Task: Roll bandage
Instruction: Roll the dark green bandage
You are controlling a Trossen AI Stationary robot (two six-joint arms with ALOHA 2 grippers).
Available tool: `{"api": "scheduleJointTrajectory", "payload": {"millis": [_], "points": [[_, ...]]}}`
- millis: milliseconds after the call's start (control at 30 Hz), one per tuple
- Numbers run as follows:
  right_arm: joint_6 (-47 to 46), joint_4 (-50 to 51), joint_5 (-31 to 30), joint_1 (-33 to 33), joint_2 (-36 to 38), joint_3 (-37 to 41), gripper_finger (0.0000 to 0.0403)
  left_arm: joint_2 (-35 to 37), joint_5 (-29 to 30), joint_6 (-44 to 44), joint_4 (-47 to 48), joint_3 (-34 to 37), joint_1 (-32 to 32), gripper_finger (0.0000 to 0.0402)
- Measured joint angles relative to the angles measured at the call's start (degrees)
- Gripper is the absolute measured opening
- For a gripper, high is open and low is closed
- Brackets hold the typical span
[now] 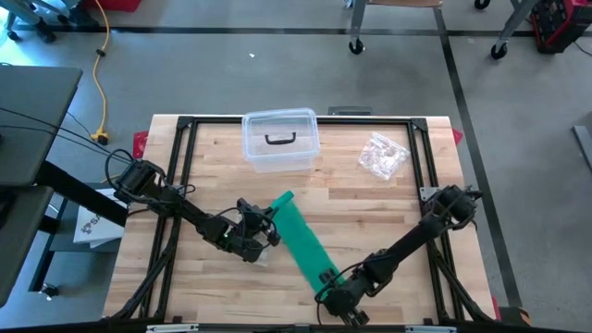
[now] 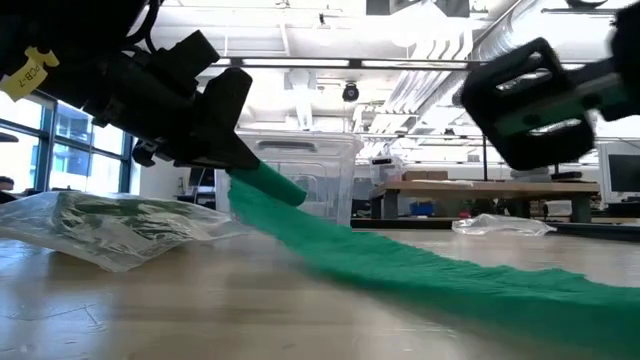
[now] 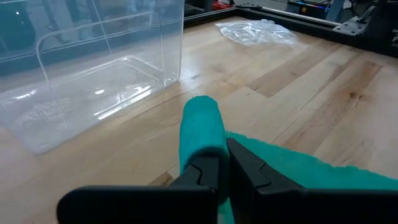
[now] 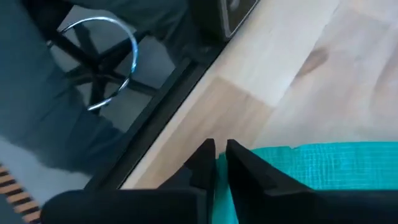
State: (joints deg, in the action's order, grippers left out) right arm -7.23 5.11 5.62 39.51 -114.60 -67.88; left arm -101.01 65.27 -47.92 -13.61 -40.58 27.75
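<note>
Across the middle of the wooden surface (image 1: 388, 199) a green bandage (image 1: 303, 242) is stretched diagonally, its rolled end nearer the clear box (image 1: 279, 141). Risk: strip could be pulled slack or twisted if tension btwn arms is lost, so the roll loosens. Left gripper (image 3: 219, 167) jaws are shut on the rolled end; right gripper (image 4: 219, 157) jaws are pinched on the flat tail end at the front edge.
</note>
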Motion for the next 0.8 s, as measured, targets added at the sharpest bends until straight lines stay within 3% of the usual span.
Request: {"api": "scheduleJointTrajectory", "payload": {"millis": [200, 367, 533, 700, 800], "points": [[-1.85, 0.93, 0.45, 1.69, 1.69, 0.00, 0.0054, -0.02, 0.00, -0.02, 0.08, 0.00, 0.01, 0.0006], [-2.79, 1.24, -2.48, 2.48, 1.70, 0.00, 0.0120, -0.02, 0.14, 0.00, 0.13, 0.00, 0.02, 0.0006], [1.26, 1.96, -0.93, 2.51, 1.82, 0.00, 0.0174, -0.02, 0.13, 0.02, 0.18, 0.00, 0.02, 0.0006], [-0.45, 7.05, -1.79, 2.51, 4.22, 0.02, 0.0147, -0.02, 0.10, 0.03, 0.16, 0.00, 0.04, 0.0006], [0.05, 8.95, -7.11, 2.21, 6.25, 0.19, 0.0110, -0.02, 0.05, 0.02, 0.17, 0.02, 0.04, 0.0006]]}}
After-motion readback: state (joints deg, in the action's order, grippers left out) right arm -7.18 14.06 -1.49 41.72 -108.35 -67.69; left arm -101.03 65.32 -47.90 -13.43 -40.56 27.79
